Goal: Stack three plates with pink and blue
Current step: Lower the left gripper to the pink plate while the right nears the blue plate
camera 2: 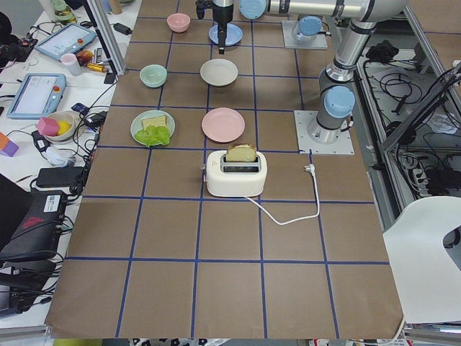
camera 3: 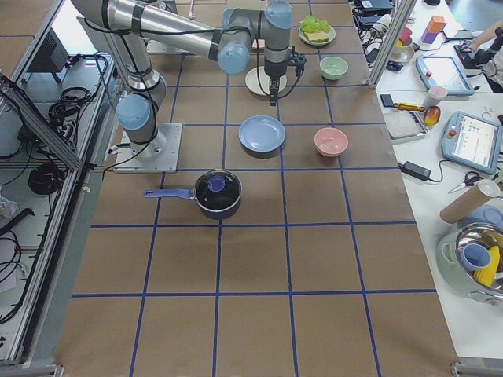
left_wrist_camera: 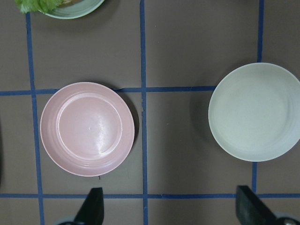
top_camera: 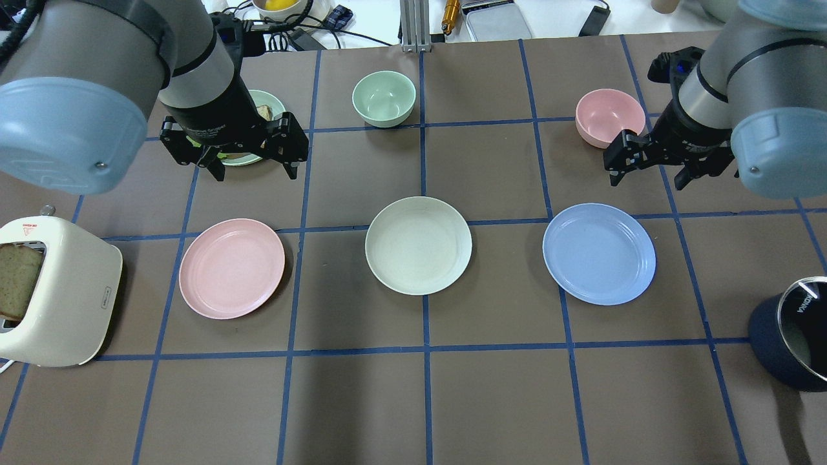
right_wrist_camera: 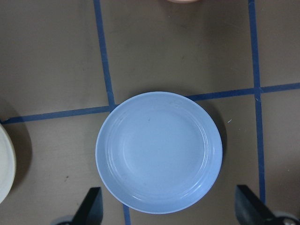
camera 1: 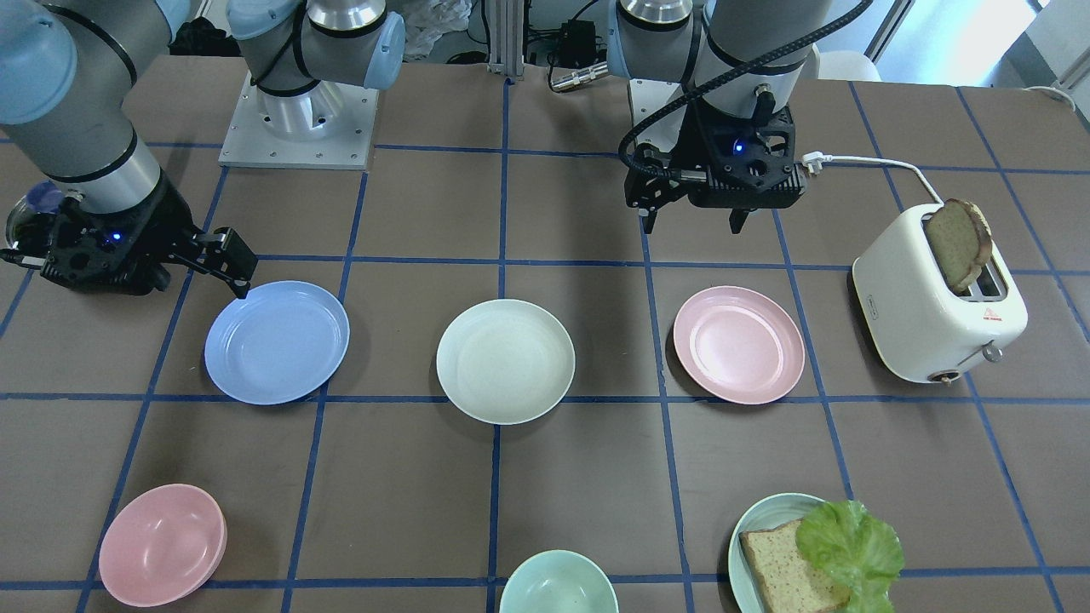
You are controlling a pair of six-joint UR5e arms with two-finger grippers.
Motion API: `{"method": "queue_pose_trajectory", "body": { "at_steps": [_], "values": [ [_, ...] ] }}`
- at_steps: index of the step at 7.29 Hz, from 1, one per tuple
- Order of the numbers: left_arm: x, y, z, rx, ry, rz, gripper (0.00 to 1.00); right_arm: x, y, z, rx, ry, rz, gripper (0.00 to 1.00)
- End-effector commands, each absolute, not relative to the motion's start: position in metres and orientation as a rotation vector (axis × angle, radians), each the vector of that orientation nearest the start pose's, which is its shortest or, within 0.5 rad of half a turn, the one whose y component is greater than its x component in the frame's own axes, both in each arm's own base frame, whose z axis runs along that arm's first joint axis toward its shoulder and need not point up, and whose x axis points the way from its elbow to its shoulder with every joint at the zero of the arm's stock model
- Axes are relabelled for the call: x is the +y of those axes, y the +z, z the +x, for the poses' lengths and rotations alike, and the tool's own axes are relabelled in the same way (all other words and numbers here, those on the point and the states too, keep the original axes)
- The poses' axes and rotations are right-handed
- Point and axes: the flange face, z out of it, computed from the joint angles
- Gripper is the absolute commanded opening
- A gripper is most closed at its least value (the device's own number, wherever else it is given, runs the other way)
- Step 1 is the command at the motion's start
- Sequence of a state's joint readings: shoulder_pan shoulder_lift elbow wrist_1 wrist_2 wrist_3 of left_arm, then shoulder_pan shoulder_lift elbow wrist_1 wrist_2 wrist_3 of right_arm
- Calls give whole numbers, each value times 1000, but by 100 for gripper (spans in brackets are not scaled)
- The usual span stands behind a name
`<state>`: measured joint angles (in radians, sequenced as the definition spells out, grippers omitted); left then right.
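Note:
Three shallow plates lie in a row on the brown table, each apart from the others. They are the pink plate (top_camera: 231, 268), the cream-white plate (top_camera: 418, 245) and the blue plate (top_camera: 599, 253). My left gripper (top_camera: 253, 169) is open and empty, held above the table between the pink plate and the cream plate. Its wrist view shows the pink plate (left_wrist_camera: 87, 128) and the cream plate (left_wrist_camera: 254, 111) below it. My right gripper (top_camera: 647, 181) is open and empty, above the blue plate. The right wrist view shows the blue plate (right_wrist_camera: 159, 152) directly below.
A white toaster (top_camera: 52, 290) holding a bread slice stands at the left end. A teal plate with bread and lettuce (camera 1: 766, 545), a mint bowl (top_camera: 384, 97) and a pink bowl (top_camera: 609, 116) sit on the far side. A dark pot (top_camera: 798, 332) stands at the near right.

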<state>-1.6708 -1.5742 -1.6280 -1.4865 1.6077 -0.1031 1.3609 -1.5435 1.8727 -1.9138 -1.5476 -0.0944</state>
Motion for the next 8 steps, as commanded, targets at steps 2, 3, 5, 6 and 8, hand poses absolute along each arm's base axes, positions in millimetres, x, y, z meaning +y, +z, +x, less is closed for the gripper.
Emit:
{"method": "queue_pose_trajectory", "body": {
  "at_steps": [2, 3, 5, 6, 8],
  "values": [
    [-494, 413, -153, 3105, -18, -67, 98, -511, 305, -15, 3117, -8, 230, 100],
    [-497, 394, -145, 3104, -20, -86, 89, -517, 286, -24, 3111, 44, 194, 100],
    [-501, 345, -144, 3106, -43, -91, 86, -525, 245, -54, 3089, 118, 255, 100],
    [-501, 322, -144, 3107, -84, -92, 86, -524, 234, -57, 3081, 150, 260, 100],
    [-511, 297, -128, 3102, -27, -140, 80, -513, 194, -54, 3079, 138, 248, 100]
  ]
}}
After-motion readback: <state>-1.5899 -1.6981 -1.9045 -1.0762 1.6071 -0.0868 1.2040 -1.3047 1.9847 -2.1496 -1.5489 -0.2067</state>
